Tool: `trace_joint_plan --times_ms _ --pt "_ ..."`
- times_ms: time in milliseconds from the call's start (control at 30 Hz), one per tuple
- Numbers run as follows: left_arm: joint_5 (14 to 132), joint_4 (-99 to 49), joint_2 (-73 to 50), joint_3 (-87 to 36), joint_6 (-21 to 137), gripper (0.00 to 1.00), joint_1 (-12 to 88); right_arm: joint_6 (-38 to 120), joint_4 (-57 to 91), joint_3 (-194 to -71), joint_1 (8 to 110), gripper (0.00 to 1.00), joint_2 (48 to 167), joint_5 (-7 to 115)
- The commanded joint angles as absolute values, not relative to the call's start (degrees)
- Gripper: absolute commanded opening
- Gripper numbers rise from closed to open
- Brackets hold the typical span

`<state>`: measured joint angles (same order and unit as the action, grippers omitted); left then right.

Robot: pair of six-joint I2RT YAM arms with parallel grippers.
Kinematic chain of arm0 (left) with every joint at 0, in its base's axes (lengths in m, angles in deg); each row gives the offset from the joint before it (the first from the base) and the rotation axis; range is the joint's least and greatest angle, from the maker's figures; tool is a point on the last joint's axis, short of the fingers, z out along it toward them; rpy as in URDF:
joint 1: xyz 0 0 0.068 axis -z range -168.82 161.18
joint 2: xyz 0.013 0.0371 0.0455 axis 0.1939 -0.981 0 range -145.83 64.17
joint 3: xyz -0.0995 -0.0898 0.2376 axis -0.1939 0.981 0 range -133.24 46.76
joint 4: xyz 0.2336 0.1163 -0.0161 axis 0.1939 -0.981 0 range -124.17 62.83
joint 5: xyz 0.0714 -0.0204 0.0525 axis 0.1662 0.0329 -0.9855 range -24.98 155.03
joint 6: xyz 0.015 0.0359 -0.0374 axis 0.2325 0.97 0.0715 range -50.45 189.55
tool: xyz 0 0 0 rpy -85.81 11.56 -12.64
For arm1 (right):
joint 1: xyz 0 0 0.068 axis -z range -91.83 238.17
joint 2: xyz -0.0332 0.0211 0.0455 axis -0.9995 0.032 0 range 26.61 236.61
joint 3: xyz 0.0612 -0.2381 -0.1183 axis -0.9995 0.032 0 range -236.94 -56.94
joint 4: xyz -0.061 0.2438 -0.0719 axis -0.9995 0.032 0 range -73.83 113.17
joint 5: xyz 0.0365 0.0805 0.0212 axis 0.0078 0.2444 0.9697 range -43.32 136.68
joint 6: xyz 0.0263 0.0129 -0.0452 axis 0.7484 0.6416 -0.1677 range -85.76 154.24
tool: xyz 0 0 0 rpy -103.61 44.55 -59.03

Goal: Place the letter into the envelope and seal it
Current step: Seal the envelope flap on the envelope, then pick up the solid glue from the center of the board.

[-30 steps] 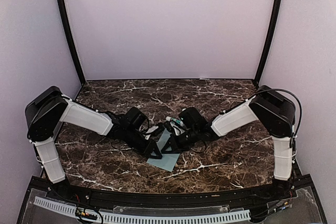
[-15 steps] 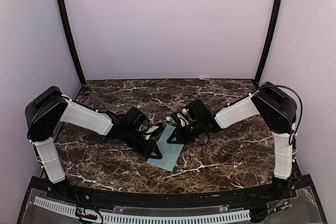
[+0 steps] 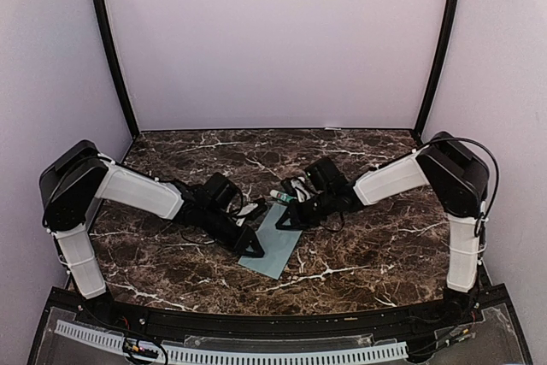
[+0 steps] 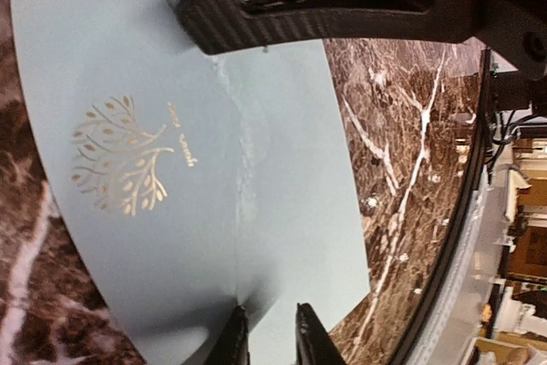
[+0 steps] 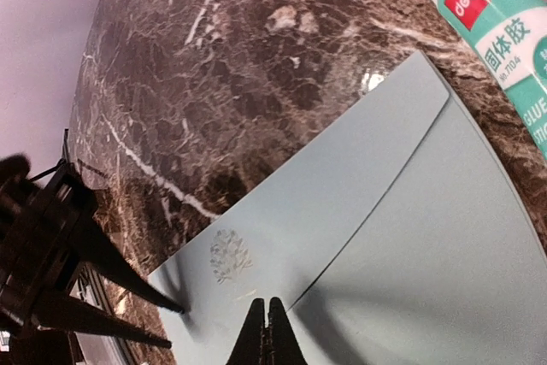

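The pale blue-grey envelope (image 3: 280, 252) lies flat on the marble table, its flap folded down, with a gold tree emblem (image 4: 120, 156) on the flap. My left gripper (image 4: 269, 335) stands on the envelope's near-left part, its jaws a narrow gap apart with only envelope surface showing between them. At the far end of the envelope (image 5: 410, 211), my right gripper (image 5: 267, 331) is shut and empty, its tips low over the flap's edge. The letter is not in view.
A white-and-green glue stick (image 5: 491, 32) lies on the table just beyond the envelope's far corner, also visible as the glue stick (image 3: 282, 197) from above. Dark marble table (image 3: 367, 245) surrounds the envelope. Purple walls enclose the back and sides.
My right gripper has drawn back toward the far right end of the envelope, uncovering more of it. The left jaws have parted slightly. The left arm has stayed put.
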<state>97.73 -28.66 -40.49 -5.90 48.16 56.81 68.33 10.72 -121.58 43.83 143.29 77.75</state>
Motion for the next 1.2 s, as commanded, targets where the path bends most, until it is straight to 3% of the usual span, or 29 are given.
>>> trace_joint_plan --times_ms 0,33,167,400,767,1167 --pt "94.57 -32.22 -34.94 -9.67 49.16 0.27 56.8 64.5 12.33 -121.8 44.4 0.04 134.41 78.9" --pt "94.27 -33.13 -34.21 -11.47 49.4 0.35 56.8 63.63 13.1 -122.17 44.54 0.09 132.93 78.78" --pt "92.03 -34.69 -27.78 -14.42 50.45 0.52 56.73 60.65 18.63 -123.26 45.73 0.29 127.1 75.21" --pt "88.32 -39.45 -18.19 -15.73 53.14 0.62 50.99 56.43 23.49 -123.21 48.86 0.56 123.02 67.28" --pt "83.97 -35.62 -12.26 -12.94 55.27 0.68 33.16 45.6 30.98 -131.57 48.97 0.62 131.45 58.26" --pt "83.26 -31.27 -10.15 -7.8 55.17 0.7 28.85 39.28 35.19 -141.15 48.97 0.58 142.18 59.68"
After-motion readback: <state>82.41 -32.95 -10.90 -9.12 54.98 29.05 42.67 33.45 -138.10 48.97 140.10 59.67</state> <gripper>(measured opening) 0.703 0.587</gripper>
